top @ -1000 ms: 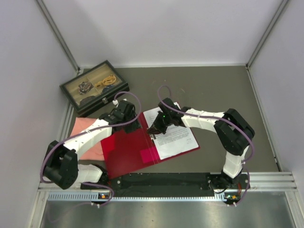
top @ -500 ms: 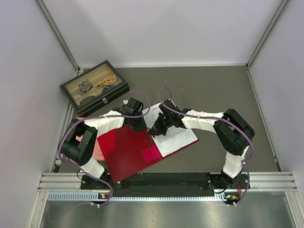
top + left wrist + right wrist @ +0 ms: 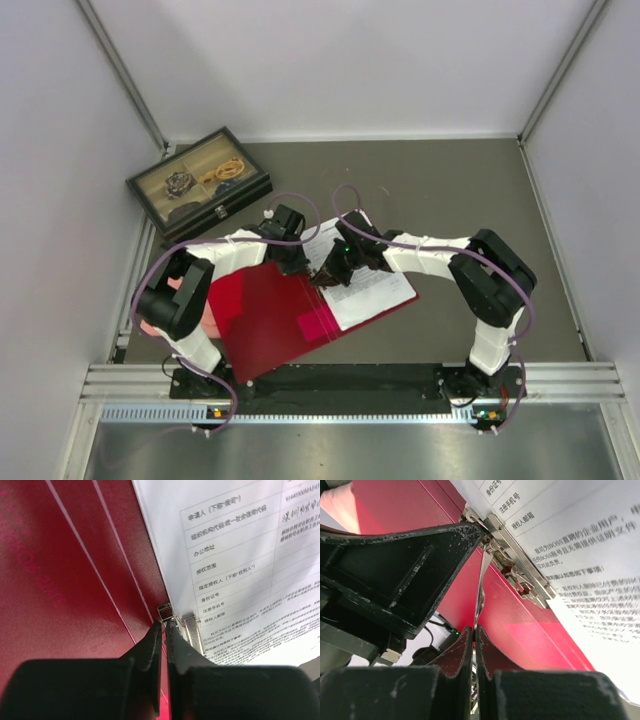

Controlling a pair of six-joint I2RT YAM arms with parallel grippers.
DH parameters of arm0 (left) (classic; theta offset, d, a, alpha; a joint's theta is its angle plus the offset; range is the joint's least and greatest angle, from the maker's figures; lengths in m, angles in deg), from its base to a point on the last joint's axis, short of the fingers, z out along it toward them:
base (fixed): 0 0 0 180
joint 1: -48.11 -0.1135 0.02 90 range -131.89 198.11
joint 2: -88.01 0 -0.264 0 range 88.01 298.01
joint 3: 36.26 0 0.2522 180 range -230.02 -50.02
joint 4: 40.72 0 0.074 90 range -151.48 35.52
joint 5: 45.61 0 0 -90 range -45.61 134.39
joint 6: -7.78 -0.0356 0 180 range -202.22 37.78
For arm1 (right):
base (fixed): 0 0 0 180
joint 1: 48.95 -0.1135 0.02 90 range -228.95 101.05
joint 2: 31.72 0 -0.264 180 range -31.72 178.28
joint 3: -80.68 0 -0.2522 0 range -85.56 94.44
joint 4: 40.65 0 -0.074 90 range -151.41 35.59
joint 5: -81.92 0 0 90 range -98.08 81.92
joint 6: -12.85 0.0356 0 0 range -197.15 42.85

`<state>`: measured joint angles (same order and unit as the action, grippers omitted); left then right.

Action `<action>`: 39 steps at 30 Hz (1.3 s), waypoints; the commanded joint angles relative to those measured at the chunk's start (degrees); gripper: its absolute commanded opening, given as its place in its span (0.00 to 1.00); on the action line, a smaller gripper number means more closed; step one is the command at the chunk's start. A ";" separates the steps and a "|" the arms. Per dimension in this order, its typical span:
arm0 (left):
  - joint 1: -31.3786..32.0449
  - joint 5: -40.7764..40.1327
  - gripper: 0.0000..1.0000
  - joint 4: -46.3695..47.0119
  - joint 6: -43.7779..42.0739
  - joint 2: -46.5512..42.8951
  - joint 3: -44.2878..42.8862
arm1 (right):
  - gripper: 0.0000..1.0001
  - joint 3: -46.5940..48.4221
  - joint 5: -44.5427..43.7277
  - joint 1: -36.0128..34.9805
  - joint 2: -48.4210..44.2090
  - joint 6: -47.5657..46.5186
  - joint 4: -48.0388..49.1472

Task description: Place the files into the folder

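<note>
The red folder [image 3: 260, 310] lies open on the table with the files [image 3: 375, 285] on its right half. In the left wrist view the files [image 3: 240, 555] lie beside the metal clip [image 3: 176, 616] on the red inside [image 3: 75, 580]. My left gripper [image 3: 164, 625] is shut, with its tips at the clip's end and nothing visible between them. My right gripper [image 3: 475, 629] is shut on the clip's thin metal lever [image 3: 481, 585], which stands raised off the clip [image 3: 517, 567]. The two grippers [image 3: 297, 265] [image 3: 325, 277] meet at the folder's spine.
A pink sticker [image 3: 315, 325] sits inside the folder near the spine. A dark box [image 3: 198, 180] with trinkets stands at the back left. The salmon-pink cloth [image 3: 337, 505] lies left of the folder, mostly under my left arm. White walls close in the sides and back.
My left arm has shifted a little right and lowered its gripper at the clip at the folder's spine. My right gripper has stayed at the clip.
</note>
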<state>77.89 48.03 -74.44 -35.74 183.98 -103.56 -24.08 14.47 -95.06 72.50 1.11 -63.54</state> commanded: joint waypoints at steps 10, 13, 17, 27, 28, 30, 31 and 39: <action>-0.07 -4.96 0.00 -0.51 -7.10 2.83 -1.04 | 0.00 -5.31 0.57 1.02 0.72 -10.92 0.07; -0.16 -5.04 0.00 -0.16 -7.19 2.21 -0.25 | 0.00 -7.41 0.66 1.90 0.54 -12.25 0.60; -0.16 -5.66 0.00 -0.43 -7.63 2.12 -0.25 | 0.00 -9.70 0.66 3.21 0.01 -14.10 1.12; -0.16 -5.57 0.00 -0.34 -6.58 1.95 0.10 | 0.00 -13.13 2.24 4.97 1.77 -17.35 4.99; -0.07 -5.57 0.00 -0.42 -6.58 1.86 0.10 | 0.00 -13.31 2.33 5.24 2.12 -17.61 4.99; -0.16 -5.75 0.00 -0.60 -6.49 1.95 0.10 | 0.00 -13.92 2.41 5.59 2.21 -18.14 5.78; -0.07 -5.84 0.00 -0.77 -6.58 1.95 0.10 | 0.00 -14.62 2.42 5.76 2.30 -18.32 6.05; -0.16 -5.75 0.00 -0.51 -5.52 1.86 0.36 | 0.00 -16.38 4.43 6.82 3.61 -19.02 7.89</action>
<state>78.79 48.29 -73.17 -38.84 185.05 -104.63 -37.26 22.77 -89.79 72.92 -13.89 -46.71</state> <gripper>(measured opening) 0.010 0.009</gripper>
